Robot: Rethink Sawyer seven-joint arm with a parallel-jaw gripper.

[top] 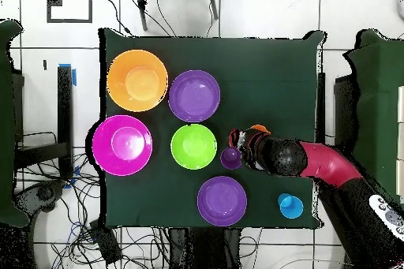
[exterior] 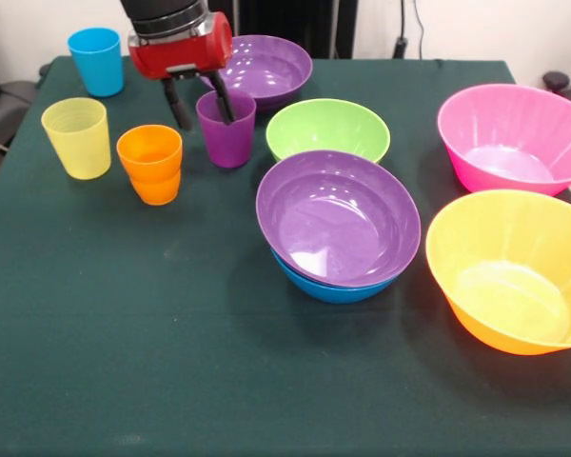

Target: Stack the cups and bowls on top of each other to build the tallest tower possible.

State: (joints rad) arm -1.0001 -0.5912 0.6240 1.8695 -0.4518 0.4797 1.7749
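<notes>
My gripper [exterior: 202, 112] hangs over the purple cup [exterior: 226, 133], open. One finger [exterior: 225, 103] hangs in front of the cup's rim and the other [exterior: 179, 109] stands just outside its left wall. The orange cup [exterior: 150, 164], yellow cup [exterior: 78, 136] and blue cup [exterior: 95, 59] stand upright to the left. The tower is a purple bowl [exterior: 338, 217] nested in the blue bowl [exterior: 328, 288]. A green bowl [exterior: 327, 129] and a second purple bowl [exterior: 262, 69] sit behind it. In the overhead view my gripper [top: 239, 149] is at the purple cup [top: 230, 158]; the arm hides the yellow cup.
The pink bowl [exterior: 514, 138] and the large orange bowl [exterior: 514, 271] sit at the right edge of the green table [exterior: 124, 333]. In the overhead view they [top: 121, 144] [top: 137, 80] lie at the left. The orange cup stands close to my outer finger.
</notes>
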